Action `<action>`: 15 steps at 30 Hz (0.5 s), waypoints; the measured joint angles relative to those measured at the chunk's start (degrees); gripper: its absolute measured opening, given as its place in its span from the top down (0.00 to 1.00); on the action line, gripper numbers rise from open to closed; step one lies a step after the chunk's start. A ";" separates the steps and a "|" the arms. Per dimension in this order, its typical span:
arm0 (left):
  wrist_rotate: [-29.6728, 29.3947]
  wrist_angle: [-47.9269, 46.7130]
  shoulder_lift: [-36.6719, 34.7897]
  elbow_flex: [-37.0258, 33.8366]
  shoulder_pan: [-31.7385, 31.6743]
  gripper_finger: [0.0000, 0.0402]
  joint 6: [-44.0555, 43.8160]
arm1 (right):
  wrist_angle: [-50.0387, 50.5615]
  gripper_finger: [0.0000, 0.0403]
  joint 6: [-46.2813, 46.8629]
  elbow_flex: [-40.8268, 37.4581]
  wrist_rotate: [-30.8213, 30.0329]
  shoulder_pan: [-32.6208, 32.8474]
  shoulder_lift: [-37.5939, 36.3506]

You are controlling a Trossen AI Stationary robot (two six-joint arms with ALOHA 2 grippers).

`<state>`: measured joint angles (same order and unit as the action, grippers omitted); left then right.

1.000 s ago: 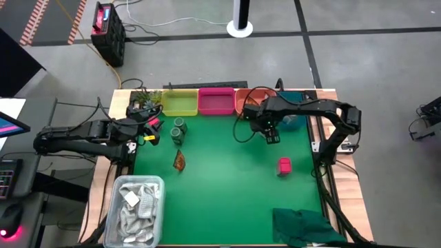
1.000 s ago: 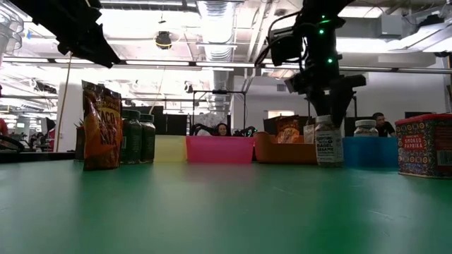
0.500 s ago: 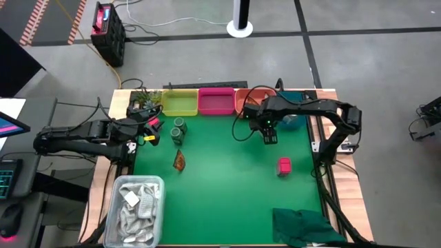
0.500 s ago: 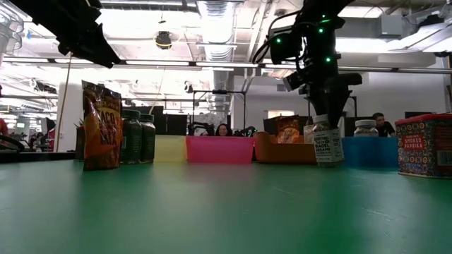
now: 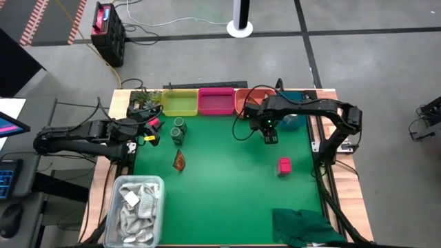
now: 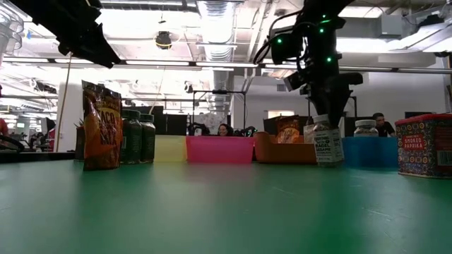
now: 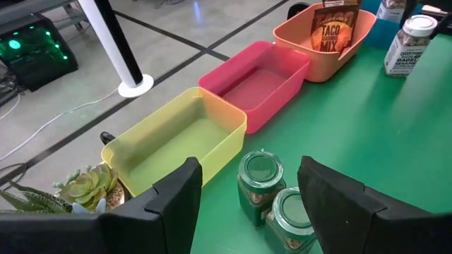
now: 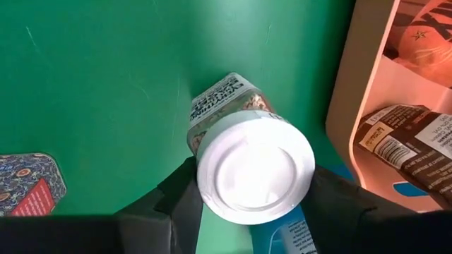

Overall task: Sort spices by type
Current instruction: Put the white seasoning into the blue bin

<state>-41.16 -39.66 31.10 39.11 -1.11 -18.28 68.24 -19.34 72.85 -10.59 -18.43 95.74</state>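
The right pincer hangs straight over a white-capped jar that stands upright on the desk. Its two fingers are down on either side of the cap, close against it. They are most likely gripping it.

The step in hand looks like the grasp of this jar. To do it well, the pincer should stay centred over the cap, as the wrist view shows it, and squeeze evenly so the jar does not tip. The fingers should bite on or under the cap's rim, not on its smooth top edge. Lift straight up before travelling.

Just beyond the pincer lie the orange tray, holding brown packets, and the teal tray, where a second white-capped jar shows. Judging by type, the teal tray is the likely goal.

The left pincer waits open near two green jars, off to the far side.
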 joint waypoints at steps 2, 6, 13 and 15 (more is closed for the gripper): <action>0.02 0.00 0.01 0.00 0.00 0.44 0.00 | 0.18 0.45 -0.03 -0.08 0.50 -0.03 -0.59; 0.02 0.02 0.00 0.00 -0.01 0.44 0.00 | 0.38 0.45 -0.19 -0.08 0.65 -0.26 -2.51; 0.02 0.04 0.01 0.00 -0.01 0.44 0.00 | 0.51 0.45 0.69 -0.08 0.37 -1.65 -6.85; 0.02 0.06 -0.01 -0.01 -0.01 0.44 0.00 | 0.56 0.45 1.46 -0.08 0.39 -2.46 -8.63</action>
<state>-41.15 -39.60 31.09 39.10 -1.13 -18.28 68.80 -17.89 72.77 -10.20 -20.88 87.11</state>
